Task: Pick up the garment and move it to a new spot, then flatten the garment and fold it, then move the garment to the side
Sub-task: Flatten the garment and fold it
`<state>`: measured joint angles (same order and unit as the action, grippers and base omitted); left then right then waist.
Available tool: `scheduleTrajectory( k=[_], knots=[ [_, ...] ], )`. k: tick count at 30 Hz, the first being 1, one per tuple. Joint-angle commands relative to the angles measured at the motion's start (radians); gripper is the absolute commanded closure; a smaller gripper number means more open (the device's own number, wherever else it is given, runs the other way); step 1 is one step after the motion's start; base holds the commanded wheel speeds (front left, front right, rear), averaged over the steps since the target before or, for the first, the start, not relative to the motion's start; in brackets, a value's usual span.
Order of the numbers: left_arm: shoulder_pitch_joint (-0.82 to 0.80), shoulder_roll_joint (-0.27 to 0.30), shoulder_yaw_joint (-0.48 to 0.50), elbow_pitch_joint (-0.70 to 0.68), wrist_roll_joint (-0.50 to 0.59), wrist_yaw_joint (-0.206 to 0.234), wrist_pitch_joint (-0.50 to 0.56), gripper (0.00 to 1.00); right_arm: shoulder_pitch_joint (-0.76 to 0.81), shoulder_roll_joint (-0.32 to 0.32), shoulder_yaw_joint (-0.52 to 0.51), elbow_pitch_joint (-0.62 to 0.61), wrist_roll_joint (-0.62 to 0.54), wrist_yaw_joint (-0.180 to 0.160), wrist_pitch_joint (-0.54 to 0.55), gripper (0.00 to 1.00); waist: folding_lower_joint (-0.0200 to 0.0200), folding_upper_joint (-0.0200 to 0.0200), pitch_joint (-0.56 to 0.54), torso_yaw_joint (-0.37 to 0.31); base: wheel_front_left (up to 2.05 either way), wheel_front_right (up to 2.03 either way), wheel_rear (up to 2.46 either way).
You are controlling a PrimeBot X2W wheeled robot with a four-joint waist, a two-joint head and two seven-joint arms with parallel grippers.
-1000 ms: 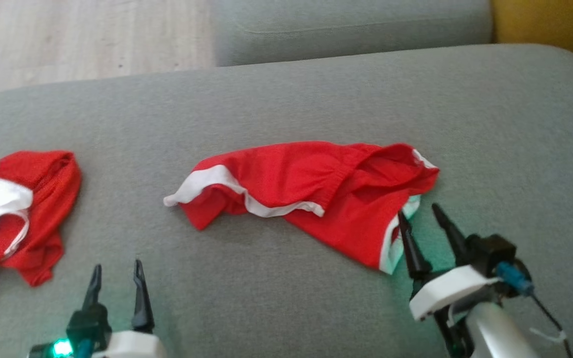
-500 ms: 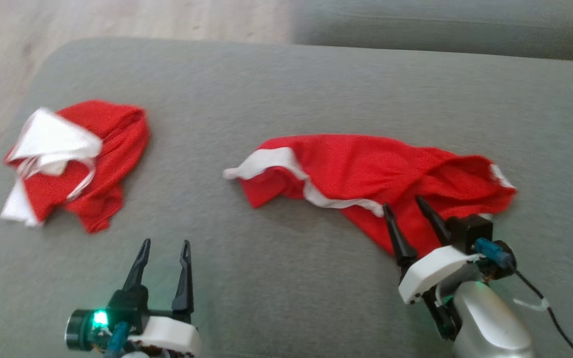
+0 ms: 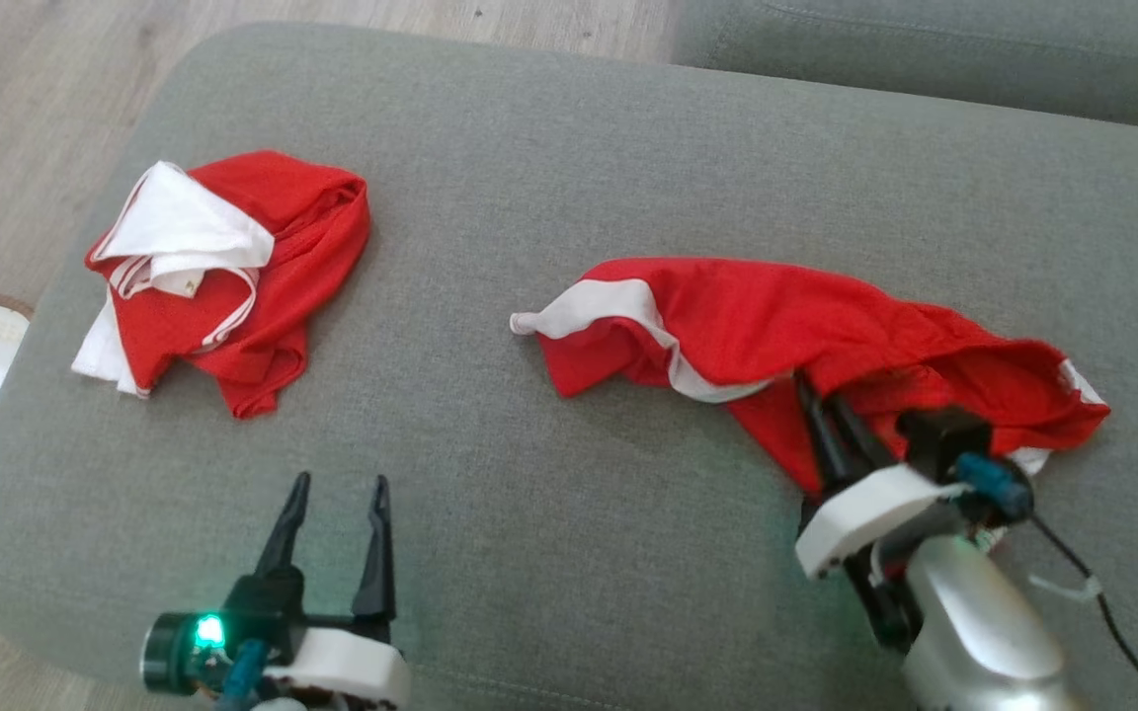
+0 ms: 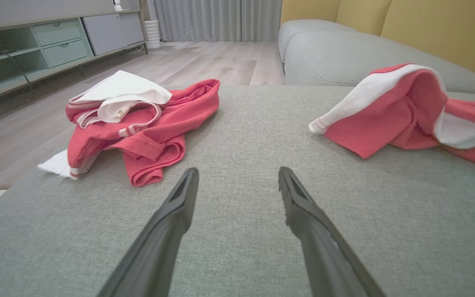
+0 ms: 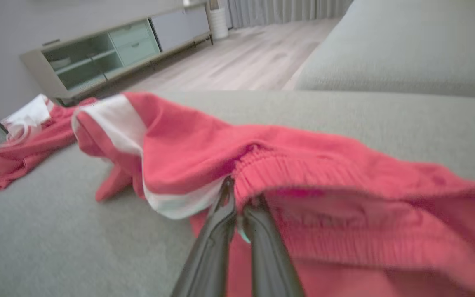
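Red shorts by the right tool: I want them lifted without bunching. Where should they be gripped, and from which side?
Grip the red shorts at the gathered waistband, coming from the cushion's near side: that thick band stands raised and open toward the robot, and the right tool is shut there.

grey sofa (image 3: 569,148) | pale wood floor (image 4: 204,62) | low cabinet (image 4: 56,37) | grey curtains (image 4: 221,18)

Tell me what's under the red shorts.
The grey sofa cushion lies beneath the red shorts. The right gripper pinches their near edge, tips tucked under a fold. Anything else underneath is covered.
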<state>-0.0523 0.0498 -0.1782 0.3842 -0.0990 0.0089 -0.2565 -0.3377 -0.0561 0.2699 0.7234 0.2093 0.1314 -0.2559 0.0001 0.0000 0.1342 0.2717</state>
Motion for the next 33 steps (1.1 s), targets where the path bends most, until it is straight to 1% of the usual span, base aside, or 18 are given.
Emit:
scheduleTrajectory(
  k=[1, 2, 4, 6, 10, 14, 17, 19, 22, 26, 29, 33],
  knots=[
    [-0.026, 0.001, 0.01, -0.03, -0.011, 0.007, -0.005, 0.0, -0.033, 0.006, 0.0, -0.086, -0.01, -0.001, -0.006, 1.0, -0.0001, 0.0, -0.008, 0.002, 0.0, 0.0, 0.0],
    [-0.026, 0.001, 0.01, -0.03, -0.011, 0.007, -0.005, 0.0, -0.033, 0.006, 0.0, -0.086, -0.01, -0.001, -0.006, 1.0, -0.0001, 0.0, -0.008, 0.002, 0.0, 0.0, 0.0],
    [-0.027, 0.001, 0.0, -0.027, -0.016, 0.007, -0.005, 0.0, -0.049, 0.004, -0.007, -0.128, -0.027, -0.001, -0.006, 1.0, -0.0001, 0.0, -0.019, 0.008, 0.0, 0.0, 0.0],
    [-0.026, 0.001, -0.012, -0.02, -0.022, 0.007, -0.005, 0.0, -0.092, -0.006, -0.009, -0.157, -0.043, -0.001, -0.006, 1.0, -0.0001, 0.0, -0.035, 0.022, 0.0, 0.0, 0.0],
    [-0.02, 0.001, -0.034, 0.002, -0.026, 0.004, -0.005, 0.0, -0.238, -0.028, 0.001, -0.19, -0.059, -0.001, -0.006, 1.0, -0.0001, 0.0, -0.073, 0.075, 0.0, 0.0, 0.0],
    [-0.007, 0.001, -0.038, 0.017, -0.026, 0.006, -0.005, 0.0, -0.392, -0.034, 0.041, -0.216, -0.054, -0.001, -0.006, 1.0, -0.0001, 0.0, -0.104, 0.123, 0.0, 0.0, 0.0],
    [0.01, 0.001, -0.031, 0.022, -0.025, 0.006, -0.005, 0.0, -0.468, -0.031, 0.077, -0.234, -0.042, -0.001, -0.006, 1.0, -0.0001, 0.0, -0.121, 0.13, 0.0, 0.0, 0.0],
    [0.023, 0.001, -0.024, 0.022, -0.026, 0.009, -0.005, 0.0, -0.485, -0.032, 0.089, -0.246, -0.029, -0.001, -0.006, 1.0, -0.0001, 0.0, -0.128, 0.12, 0.0, 0.0, 0.0],
    [0.038, 0.001, -0.012, 0.022, -0.03, 0.009, -0.005, 0.0, -0.453, -0.045, 0.107, -0.252, -0.007, -0.001, -0.006, 1.0, -0.0001, 0.0, -0.13, 0.08, 0.0, 0.0, 0.0],
    [0.044, 0.001, -0.009, 0.015, -0.032, 0.006, -0.005, 0.0, -0.329, -0.094, 0.123, -0.224, 0.036, -0.001, -0.006, 1.0, -0.0001, 0.0, -0.119, 0.008, 0.0, 0.0, 0.0],
    [0.035, 0.001, -0.015, 0.011, -0.034, 0.003, -0.005, 0.0, -0.198, -0.142, 0.116, -0.161, 0.096, -0.001, -0.006, 1.0, -0.0001, 0.0, -0.103, -0.047, 0.0, 0.0, 0.0],
    [0.019, 0.001, -0.031, 0.017, -0.037, -0.004, -0.005, 0.0, -0.052, -0.194, 0.11, -0.037, 0.164, -0.001, -0.006, 1.0, -0.0001, 0.0, -0.085, -0.114, 0.0, 0.0, 0.0]
  ],
)
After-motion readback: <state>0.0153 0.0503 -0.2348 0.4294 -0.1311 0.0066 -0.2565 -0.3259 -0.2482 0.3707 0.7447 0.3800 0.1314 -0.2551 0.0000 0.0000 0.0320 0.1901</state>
